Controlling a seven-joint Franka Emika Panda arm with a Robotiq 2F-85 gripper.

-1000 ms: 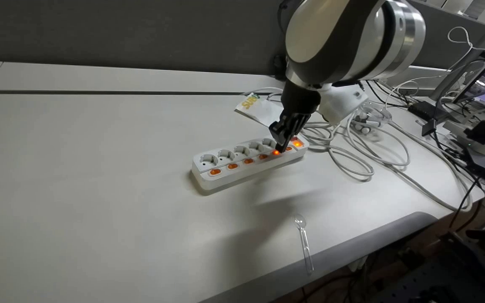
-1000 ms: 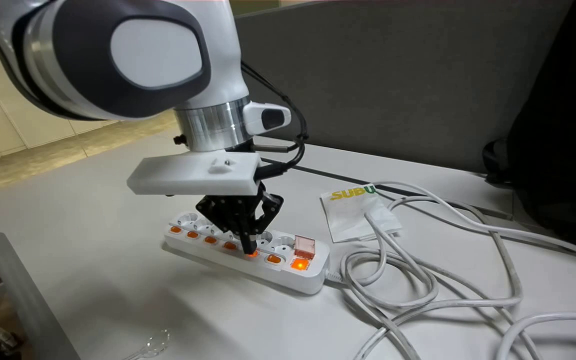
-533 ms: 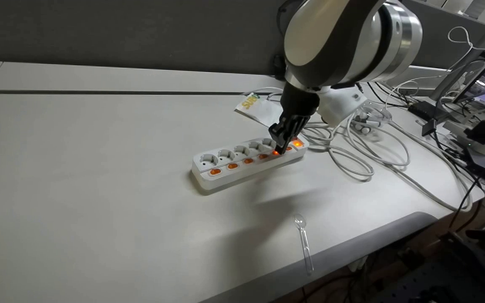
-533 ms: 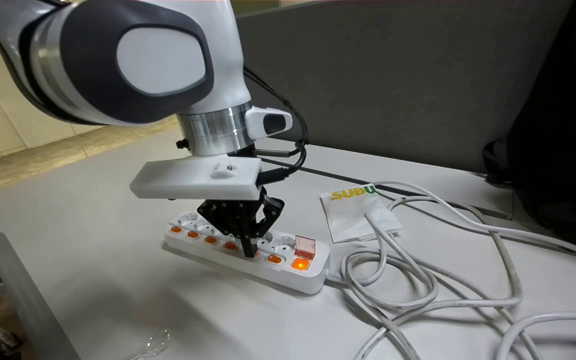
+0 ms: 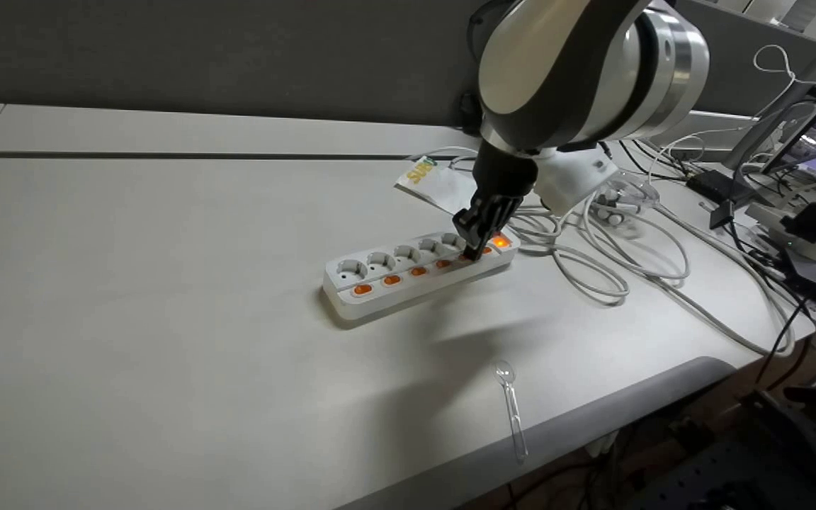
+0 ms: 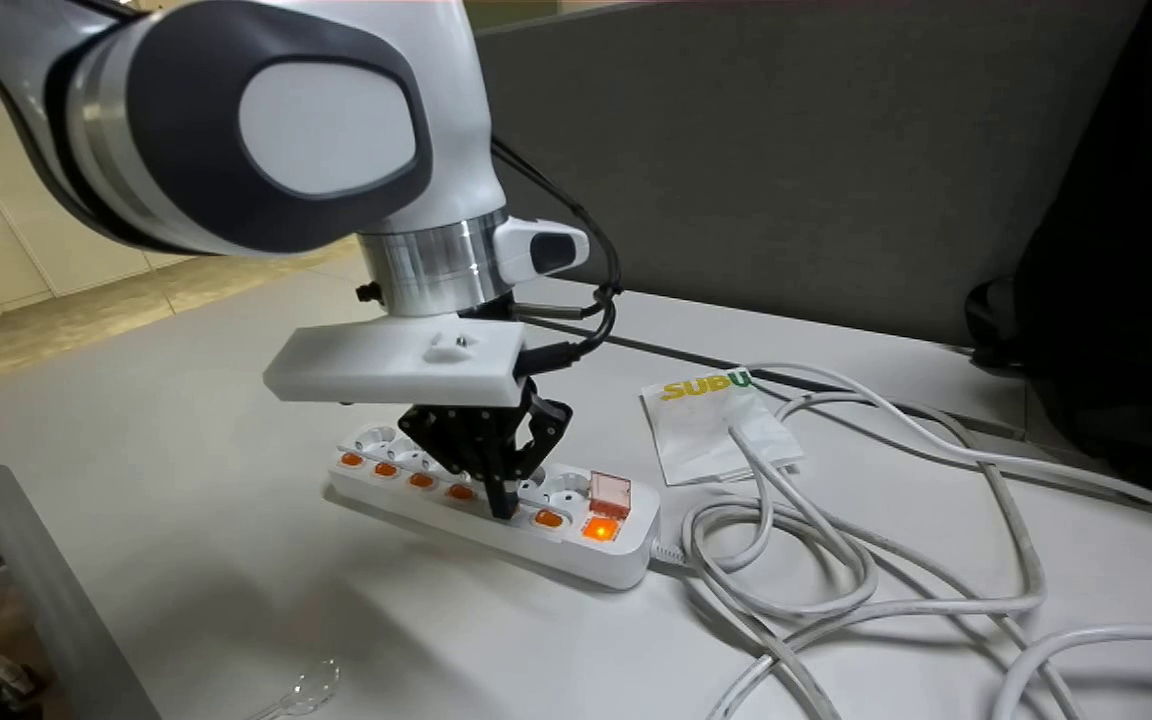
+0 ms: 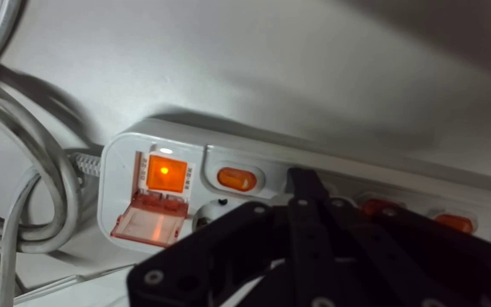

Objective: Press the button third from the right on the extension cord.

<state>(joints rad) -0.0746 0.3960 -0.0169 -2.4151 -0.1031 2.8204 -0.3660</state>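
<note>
The white extension cord (image 5: 418, 294) lies on the table with its row of orange switches; it also shows in an exterior view (image 6: 626, 555) and the wrist view (image 7: 115, 179). My gripper (image 5: 472, 255) is shut and empty, pointing down, its tips at the strip's switch row, as also seen in an exterior view (image 6: 504, 512) and the wrist view (image 7: 307, 181). The button under the tips is third from the cable end, counting the large lit switch (image 6: 601, 528). It is almost wholly hidden, and no glow shows there. The neighbouring switch (image 7: 237, 179) is unlit.
A tangle of grey-white cables (image 6: 836, 590) lies by the strip's cable end. A paper napkin (image 6: 716, 430) lies behind it. A clear plastic spoon (image 5: 512, 407) lies near the table's front edge. A grey partition (image 5: 202, 57) stands at the back.
My gripper has moved slightly down onto the switch row. The bright orange glow at its tips, seen one second ago, no longer shows.
</note>
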